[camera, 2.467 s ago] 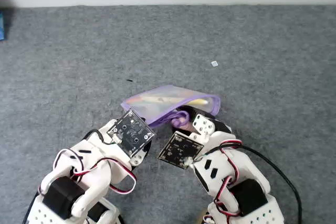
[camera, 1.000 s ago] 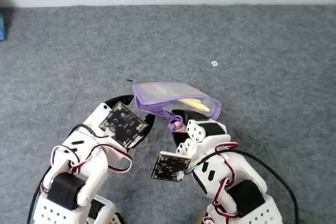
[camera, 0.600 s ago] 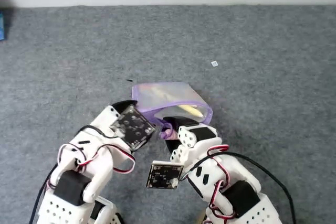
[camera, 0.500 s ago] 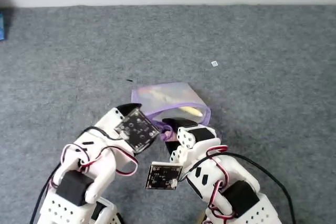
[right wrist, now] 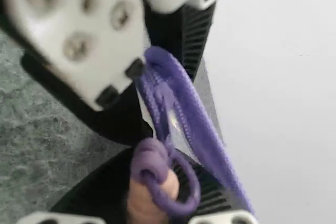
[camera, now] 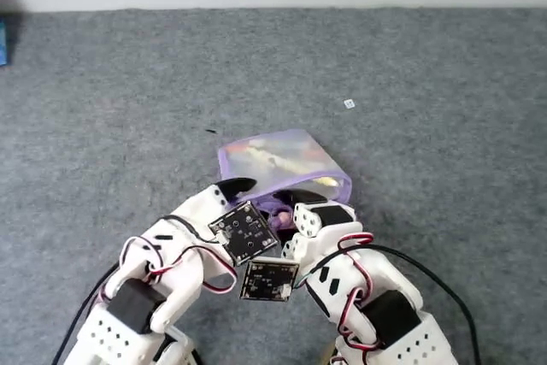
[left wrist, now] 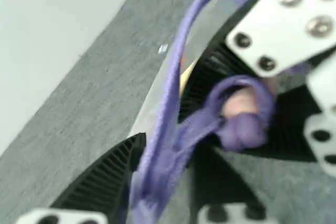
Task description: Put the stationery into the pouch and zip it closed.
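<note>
the pouch (camera: 273, 160) sits about midway across the desk (camera: 427, 83), toward the near edge where both arms stand. the desk has a grey, felt-like nap. the pouch is a soft, translucent lilac film with a woven purple zip band along its mouth. its body is slack and crumpled, with yellow stationery (camera: 320, 182) showing dimly through the wall.

the left gripper (left wrist: 157, 192) has its ribbed black jaws pinched nearly together on the purple zip band, which runs up between them as a flat tape. the right gripper (right wrist: 157, 195) is clamped tight on the pull cord (right wrist: 160, 174), a round purple cord looped and knotted around a pale bead. the two grippers sit just beside each other at the pouch's near edge.
</note>
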